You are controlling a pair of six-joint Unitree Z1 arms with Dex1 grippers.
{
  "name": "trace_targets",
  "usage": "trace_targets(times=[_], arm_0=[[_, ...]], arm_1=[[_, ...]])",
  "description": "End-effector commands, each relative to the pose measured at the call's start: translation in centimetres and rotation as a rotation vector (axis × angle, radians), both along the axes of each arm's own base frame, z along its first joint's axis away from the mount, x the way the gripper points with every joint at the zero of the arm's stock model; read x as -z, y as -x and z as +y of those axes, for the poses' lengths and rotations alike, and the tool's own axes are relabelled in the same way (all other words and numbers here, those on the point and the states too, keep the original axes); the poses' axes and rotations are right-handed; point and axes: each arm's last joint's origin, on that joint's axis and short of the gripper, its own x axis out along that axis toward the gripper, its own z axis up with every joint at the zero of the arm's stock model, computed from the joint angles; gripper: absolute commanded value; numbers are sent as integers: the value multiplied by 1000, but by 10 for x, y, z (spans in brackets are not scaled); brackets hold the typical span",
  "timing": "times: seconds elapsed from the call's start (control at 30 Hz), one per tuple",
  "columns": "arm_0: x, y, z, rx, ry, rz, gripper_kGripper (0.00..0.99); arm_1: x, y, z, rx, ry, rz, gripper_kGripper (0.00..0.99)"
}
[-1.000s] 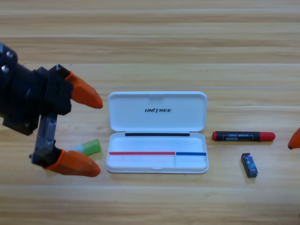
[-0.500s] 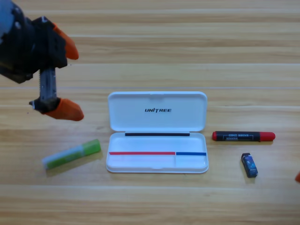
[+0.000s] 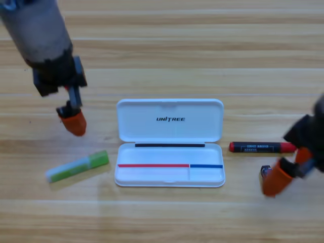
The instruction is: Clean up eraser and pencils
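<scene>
The right gripper (image 3: pixel 283 172) sits over the eraser (image 3: pixel 264 171), right of the white case (image 3: pixel 170 143); the red-and-black marker (image 3: pixel 262 147) lies just beyond. The left gripper (image 3: pixel 74 121) hangs beyond the green pencil (image 3: pixel 77 166). The right gripper is open; the left gripper's finger state doesn't show

You see a pale wooden desk (image 3: pixel 162 61) with lengthwise grain bands. The open case (image 3: pixel 170 143) is white, with dark UNITREE lettering on its lid. The marker (image 3: pixel 262 147) has a black barrel, red ends and pale print. The short pen (image 3: pixel 77 166) is light green fading to whitish. The eraser (image 3: pixel 264 170) shows dark. Each gripper, left (image 3: pixel 74 123) and right (image 3: pixel 277 182), has orange jaws on black; the left arm is grey
</scene>
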Motion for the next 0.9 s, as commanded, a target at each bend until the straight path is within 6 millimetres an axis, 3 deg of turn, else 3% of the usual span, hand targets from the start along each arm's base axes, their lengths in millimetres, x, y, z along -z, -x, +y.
trace_targets(times=[0.03, 0.33, 0.9], arm_0=[[54, -35, 8, -50, -57, 149, 982], [85, -33, 9, -32, -36, 190, 979], [119, -16, 21, -23, -20, 187, 980]], arm_1=[[41, -38, 10, 205, 103, 83, 990], [73, -58, 16, 412, 164, 76, 948], [113, -69, 25, 446, 211, 105, 818]])
